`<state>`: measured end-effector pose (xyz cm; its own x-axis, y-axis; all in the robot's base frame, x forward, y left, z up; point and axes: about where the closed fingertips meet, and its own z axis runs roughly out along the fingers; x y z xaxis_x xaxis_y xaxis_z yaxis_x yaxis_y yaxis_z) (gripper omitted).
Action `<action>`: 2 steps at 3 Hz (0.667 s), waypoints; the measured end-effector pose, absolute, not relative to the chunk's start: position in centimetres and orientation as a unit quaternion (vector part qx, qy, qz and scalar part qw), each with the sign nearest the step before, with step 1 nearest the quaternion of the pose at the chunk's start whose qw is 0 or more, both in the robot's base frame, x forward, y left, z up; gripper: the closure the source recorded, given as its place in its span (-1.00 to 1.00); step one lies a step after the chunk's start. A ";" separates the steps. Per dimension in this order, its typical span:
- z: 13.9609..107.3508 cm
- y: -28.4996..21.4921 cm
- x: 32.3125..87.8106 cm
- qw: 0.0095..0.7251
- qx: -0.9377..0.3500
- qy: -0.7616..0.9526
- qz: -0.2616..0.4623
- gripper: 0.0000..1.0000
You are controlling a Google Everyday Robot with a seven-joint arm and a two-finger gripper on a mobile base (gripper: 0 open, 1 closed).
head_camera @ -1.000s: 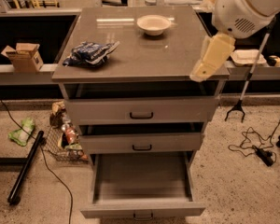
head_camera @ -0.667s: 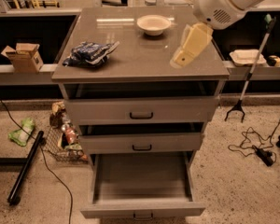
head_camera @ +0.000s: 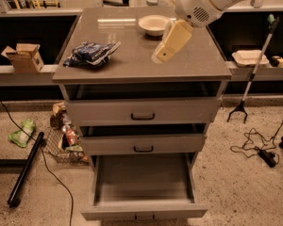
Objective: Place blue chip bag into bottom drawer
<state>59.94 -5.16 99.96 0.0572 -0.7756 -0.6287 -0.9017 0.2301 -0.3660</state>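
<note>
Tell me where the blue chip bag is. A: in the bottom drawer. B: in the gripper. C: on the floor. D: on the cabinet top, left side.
D: the blue chip bag lies on the cabinet top at its left, apart from the gripper hovering above the top's middle.

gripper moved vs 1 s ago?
Yes. The gripper has moved left over the cabinet top: from well right of the white bowl to just below it in the view, nearer the blue chip bag.
</note>
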 end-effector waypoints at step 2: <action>96.7 -0.4 64.6 0.381 -0.626 0.675 0.088 -1.00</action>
<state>64.62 -0.39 96.74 0.0743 -0.7774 -0.6246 -0.9115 0.2012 -0.3588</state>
